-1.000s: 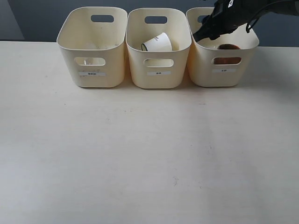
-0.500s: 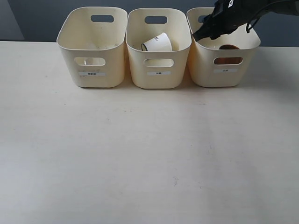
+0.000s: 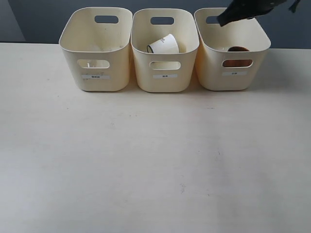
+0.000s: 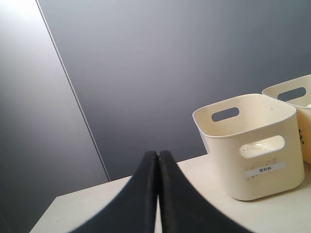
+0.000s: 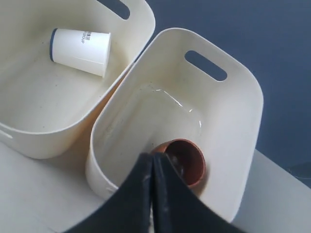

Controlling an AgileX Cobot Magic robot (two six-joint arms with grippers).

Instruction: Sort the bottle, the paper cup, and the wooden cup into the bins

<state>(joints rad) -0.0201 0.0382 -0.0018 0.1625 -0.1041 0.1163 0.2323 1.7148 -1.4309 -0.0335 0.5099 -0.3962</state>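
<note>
Three cream bins stand in a row at the back of the table. The left bin (image 3: 77,68) holds the clear bottle (image 3: 90,63), seen only faintly through its front cut-out. In the middle bin (image 3: 146,73) the white paper cup (image 3: 163,44) lies on its side. The reddish-brown wooden cup (image 3: 238,49) lies on its side in the right bin (image 3: 211,73). My right gripper (image 3: 221,22) hangs shut and empty above that bin's back rim; in the right wrist view its tips (image 5: 152,156) sit just above the wooden cup (image 5: 187,158). My left gripper (image 4: 158,153) is shut and empty, off to the side of the left bin (image 4: 252,187).
The pale tabletop (image 3: 155,160) stretches in front of the bins. A dark grey wall (image 4: 170,63) rises behind the table. In the right wrist view the paper cup (image 5: 80,51) lies in the neighbouring bin (image 5: 43,141).
My right gripper has risen up and to the right, out of the right bin's mouth. The wooden cup stays in the bin. Nothing else has moved.
</note>
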